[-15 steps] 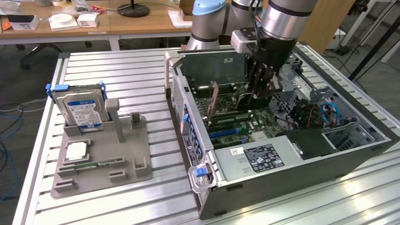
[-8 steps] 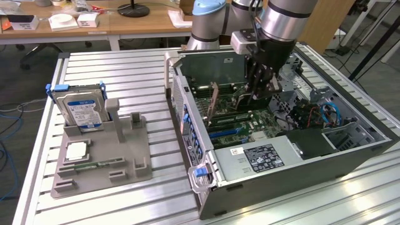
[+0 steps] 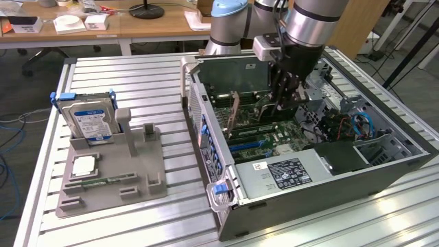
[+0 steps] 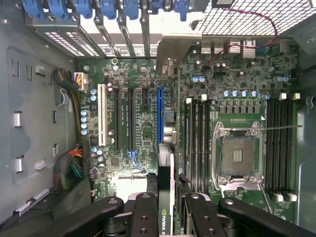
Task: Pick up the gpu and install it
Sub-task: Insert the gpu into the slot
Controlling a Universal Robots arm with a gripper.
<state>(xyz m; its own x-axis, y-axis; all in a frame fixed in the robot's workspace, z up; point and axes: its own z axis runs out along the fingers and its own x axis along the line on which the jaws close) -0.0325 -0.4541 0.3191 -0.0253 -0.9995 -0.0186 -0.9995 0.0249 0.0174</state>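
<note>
- Exterior view: the open computer case lies on the slatted table. The arm reaches down into the case, and its gripper hangs over the motherboard.
- A thin brownish card, the gpu, stands on edge inside the case, beside the gripper toward the exterior view's left. From this view I cannot tell whether the fingers touch it.
- Well apart from the case, toward the exterior view's left, one grey holder tray carries one hard drive with a blue label, standing upright, one small square chip and one narrow green memory stick.
- Wrist view: the gripper is closed on the gpu, which is seen edge-on between two dark fingers.
- The card's edge lines up with the one blue slot on the motherboard. One empty processor socket sits beside that slot, with memory slots on both sides of it.
</note>
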